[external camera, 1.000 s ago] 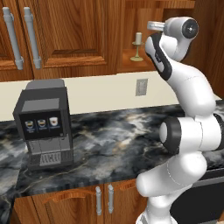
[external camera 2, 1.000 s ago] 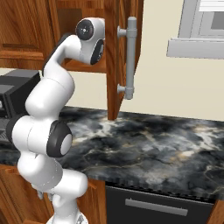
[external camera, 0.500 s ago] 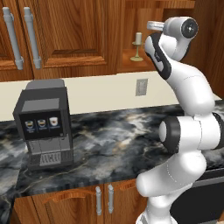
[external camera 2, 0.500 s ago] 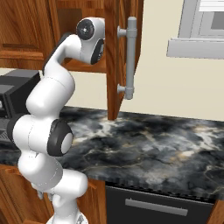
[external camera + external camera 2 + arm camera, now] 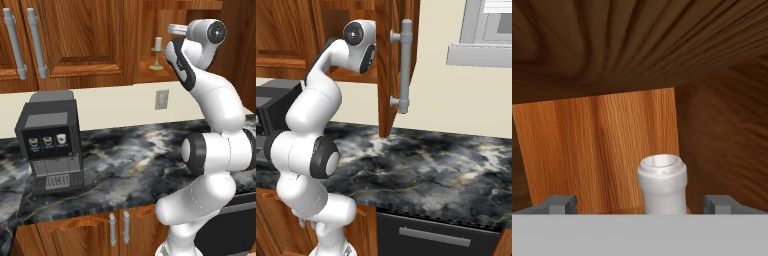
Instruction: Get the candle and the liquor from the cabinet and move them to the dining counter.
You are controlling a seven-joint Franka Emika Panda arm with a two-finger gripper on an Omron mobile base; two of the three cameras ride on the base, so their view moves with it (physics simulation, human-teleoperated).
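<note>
Inside the open cabinet (image 5: 145, 20), the candle (image 5: 157, 50) stands cream-coloured on its olive-gold holder on the shelf, just left of my raised hand. In the hand view the liquor's pale cap (image 5: 662, 181) rises close in front, between my two fingertips and slightly right of centre. My gripper (image 5: 641, 205) is open, with the fingertips (image 5: 559, 204) wide on either side of the cap and not touching it. The bottle's body is hidden below the frame. The cabinet's back wall (image 5: 597, 150) lies behind. The dining counter is out of view.
The cabinet's open door (image 5: 387, 65) with its long grey handle (image 5: 405, 65) juts out right of my arm. A black coffee machine (image 5: 50, 142) sits on the marbled worktop (image 5: 130, 165) below. Closed wall doors (image 5: 75, 40) are to the left, and a window (image 5: 491, 30) is far right.
</note>
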